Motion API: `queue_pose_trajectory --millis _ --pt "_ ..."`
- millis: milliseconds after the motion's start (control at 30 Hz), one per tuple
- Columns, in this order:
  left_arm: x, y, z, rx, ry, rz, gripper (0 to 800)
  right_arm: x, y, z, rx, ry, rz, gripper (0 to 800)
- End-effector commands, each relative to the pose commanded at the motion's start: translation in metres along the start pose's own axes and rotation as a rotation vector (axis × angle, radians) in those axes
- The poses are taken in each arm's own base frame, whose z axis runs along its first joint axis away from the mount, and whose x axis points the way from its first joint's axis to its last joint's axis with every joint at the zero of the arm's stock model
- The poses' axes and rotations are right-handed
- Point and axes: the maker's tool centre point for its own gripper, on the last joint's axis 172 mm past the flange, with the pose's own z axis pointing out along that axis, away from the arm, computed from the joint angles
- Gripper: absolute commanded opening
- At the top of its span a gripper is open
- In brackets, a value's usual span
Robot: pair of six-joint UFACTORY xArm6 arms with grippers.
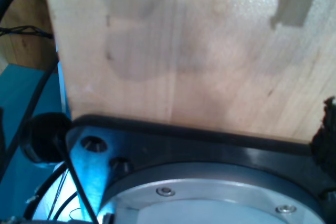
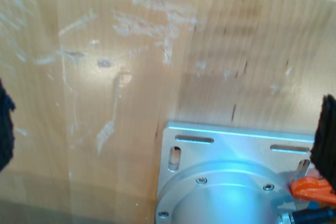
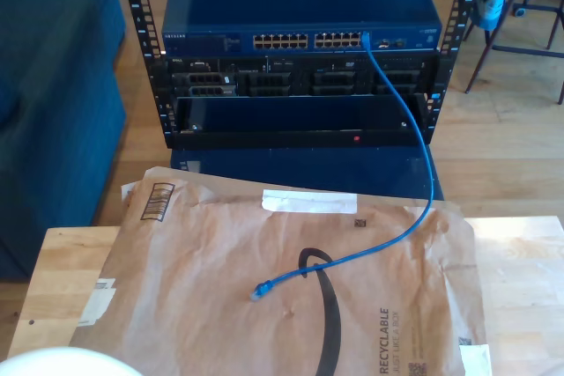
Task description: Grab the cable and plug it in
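A pale wooden worktop fills the lower part of the exterior view, and most of it lies under a big sheet of creased brown packing paper printed with a black curved arrow and the word "RECYCLABLE". Behind the worktop stands a black rack on a wooden floor. It carries a dark blue network switch with a row of ports on top, a black server beneath it, and an open bay lower down. A blue upholstered seat is at the exterior view's left.

The cable is thin and bright blue. One end is plugged into a port near the right end of the switch's row. From there it hangs down past the rack, curves onto the paper and runs toward the exterior view's left. Its free plug is small and blue, lying on the paper near the middle.

In each wrist view, bare pale wood sits above a mounting base. My first tool and my second tool are both wide open, and neither holds anything.
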Motion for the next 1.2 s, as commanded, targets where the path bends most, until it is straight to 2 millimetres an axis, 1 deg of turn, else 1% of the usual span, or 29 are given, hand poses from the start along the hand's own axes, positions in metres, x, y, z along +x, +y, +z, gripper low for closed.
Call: queue_pose_trajectory --millis 100,200,300,367,433,467,633,767,967,1200 --pt "0.0 0.0 0.0 0.0 0.0 0.0 800 -0.008 0.011 0.013 -0.002 -0.029 0.034 796" --pt "0.0 0.0 0.0 0.0 0.0 0.0 800 0.0 0.015 0.027 -0.009 0.011 0.037 793" --pt "0.0 0.0 0.0 0.0 0.0 0.0 800 0.003 0.015 0.029 -0.013 0.031 0.032 792" --pt "0.0 0.0 0.0 0.0 0.0 0.0 800 -0.003 0.016 0.041 -0.011 0.022 0.036 793" --pt "0.0 0.0 0.0 0.0 0.0 0.0 800 0.005 0.016 0.045 -0.007 0.057 0.037 793" --pt "0.0 0.0 0.0 0.0 0.0 0.0 800 0.005 0.016 0.05 -0.007 0.063 0.038 793" --pt "0.0 0.0 0.0 0.0 0.0 0.0 800 -0.002 0.018 0.073 -0.01 0.051 0.038 794" --pt "0.0 0.0 0.0 0.0 0.0 0.0 800 -0.001 0.02 0.09 -0.011 0.066 0.039 796" --pt "0.0 0.0 0.0 0.0 0.0 0.0 800 -0.003 0.021 0.095 -0.011 0.065 0.024 796" --pt "0.0 0.0 0.0 0.0 0.0 0.0 800 -0.002 0.021 0.095 -0.011 0.066 0.024 796"
